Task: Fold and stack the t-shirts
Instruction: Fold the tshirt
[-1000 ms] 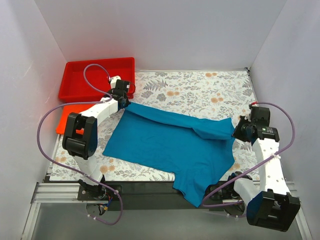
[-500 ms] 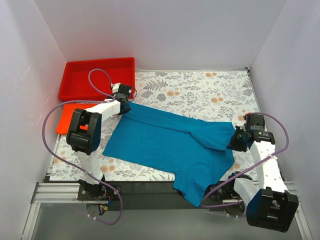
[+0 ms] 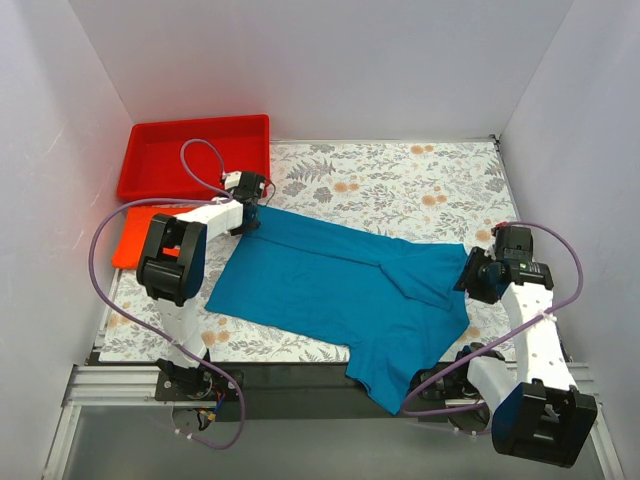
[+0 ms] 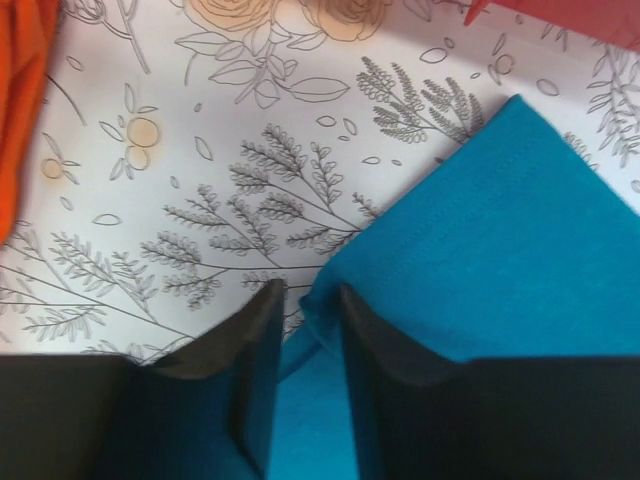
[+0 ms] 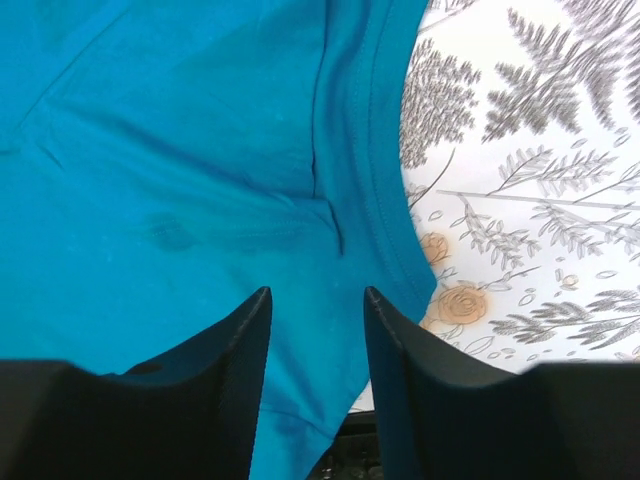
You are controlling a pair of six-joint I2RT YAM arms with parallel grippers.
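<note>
The teal-blue t-shirt (image 3: 330,285) lies spread across the floral table, its near hem hanging over the front edge. One side is folded over its middle. My left gripper (image 3: 248,214) is at the shirt's far left corner; in the left wrist view the gripper (image 4: 305,300) stands open, jaws a little apart, with the teal corner (image 4: 500,230) lying loose between them. My right gripper (image 3: 469,279) is at the shirt's right edge; the right wrist view shows that gripper (image 5: 316,305) open just above the teal cloth (image 5: 180,150). The orange-red t-shirt (image 3: 132,236) lies at the table's left edge.
A red plastic tray (image 3: 140,170) stands at the back left, just behind the orange-red shirt. White walls close in the table on three sides. The floral table cover (image 3: 400,185) lies bare behind the teal shirt and shows to its right (image 5: 530,200).
Both grippers were shut on the teal shirt's edges and now stand open. The right gripper came down and nearer, and the folded-over part now lies flat.
</note>
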